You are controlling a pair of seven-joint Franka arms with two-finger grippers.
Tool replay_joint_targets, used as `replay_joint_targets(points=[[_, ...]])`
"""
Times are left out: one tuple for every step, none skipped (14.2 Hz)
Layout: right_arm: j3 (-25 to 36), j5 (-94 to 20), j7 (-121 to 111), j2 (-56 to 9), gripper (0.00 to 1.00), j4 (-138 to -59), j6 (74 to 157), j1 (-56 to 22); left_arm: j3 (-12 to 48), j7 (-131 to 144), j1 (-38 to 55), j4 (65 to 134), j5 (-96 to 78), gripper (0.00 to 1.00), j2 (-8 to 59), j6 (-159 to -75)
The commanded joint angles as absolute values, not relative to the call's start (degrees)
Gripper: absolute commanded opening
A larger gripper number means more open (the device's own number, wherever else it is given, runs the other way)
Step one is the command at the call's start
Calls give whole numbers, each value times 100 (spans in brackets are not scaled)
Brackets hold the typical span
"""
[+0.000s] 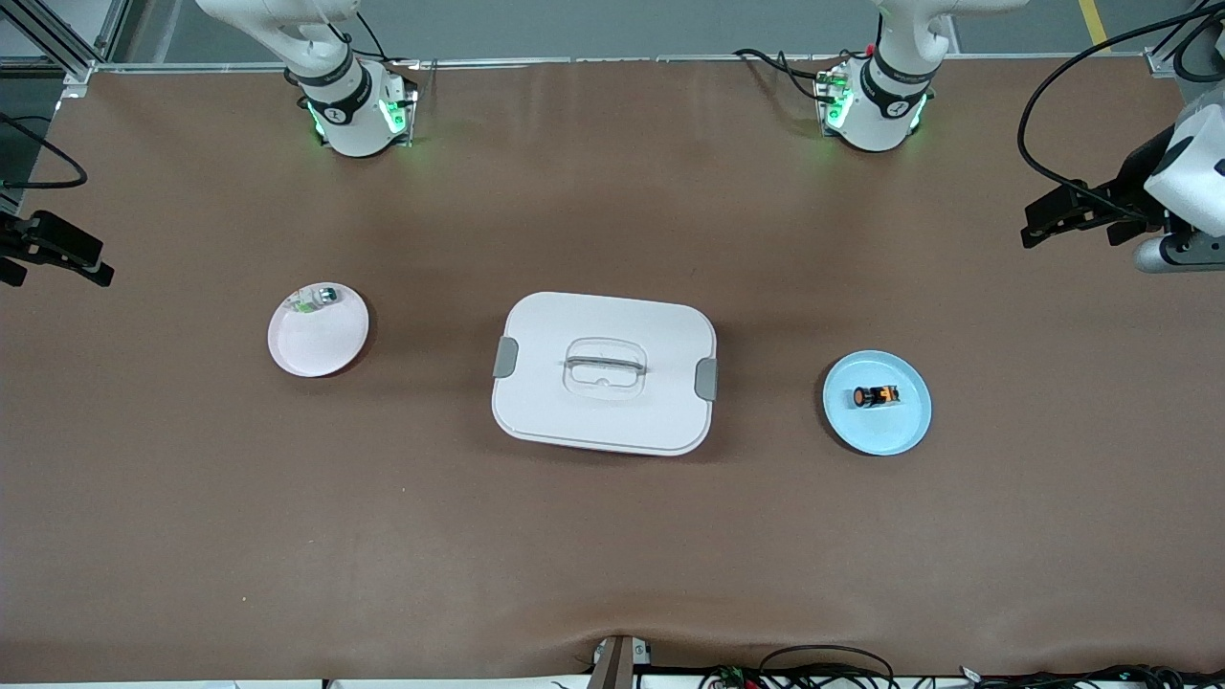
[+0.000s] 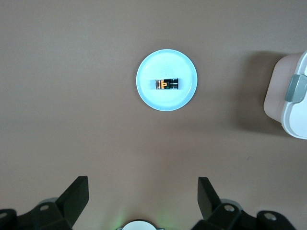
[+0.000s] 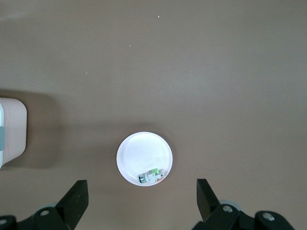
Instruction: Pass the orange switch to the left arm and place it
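Note:
The orange switch (image 1: 875, 395) lies on its side on a blue plate (image 1: 900, 431) toward the left arm's end of the table. The left wrist view also shows it (image 2: 167, 84), well apart from the fingers. The white lidded box (image 1: 603, 411) sits mid-table between the two plates. My left gripper (image 1: 1062, 222) hangs high over the table between its base and the blue plate, and its own view shows it (image 2: 142, 184) open and empty. My right gripper (image 1: 67, 258) hangs high near the pink plate, and its own view shows it (image 3: 141, 187) open and empty.
A pink plate (image 1: 321, 344) toward the right arm's end holds a small greenish-clear and silver part (image 1: 316, 299), also seen in the right wrist view (image 3: 152, 176). The box's corner shows in both wrist views (image 2: 292, 120) (image 3: 12, 132). Both arm bases stand along the table's edge farthest from the front camera.

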State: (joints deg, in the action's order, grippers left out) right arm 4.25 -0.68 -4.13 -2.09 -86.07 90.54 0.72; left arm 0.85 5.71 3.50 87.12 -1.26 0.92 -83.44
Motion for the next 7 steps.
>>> replay_joint_targets(points=[[483,9,-439,-229,100,-8499,9000,-18,79,562,387,8613,-44,100,132,-8244],[483,9,-439,-229,100,-8499,8991,-18,79,562,378,8613,-35,100,132,-8244],[483,9,-439,-229,100,-8499,9000,-18,79,563,378,8613,-44,100,132,-8244],[483,9,-439,-229,100,-8499,9000,-18,79,571,387,8613,-44,100,132,-8244],[483,9,-439,-220,100,-8499,9000,-18,79,615,395,8613,-44,100,141,-8244],[483,9,-439,-228,100,-8499,9000,-18,79,633,404,8613,-44,100,141,-8253],[483,9,-439,-229,100,-8499,9000,-18,79,650,413,8613,-53,100,141,-8244]])
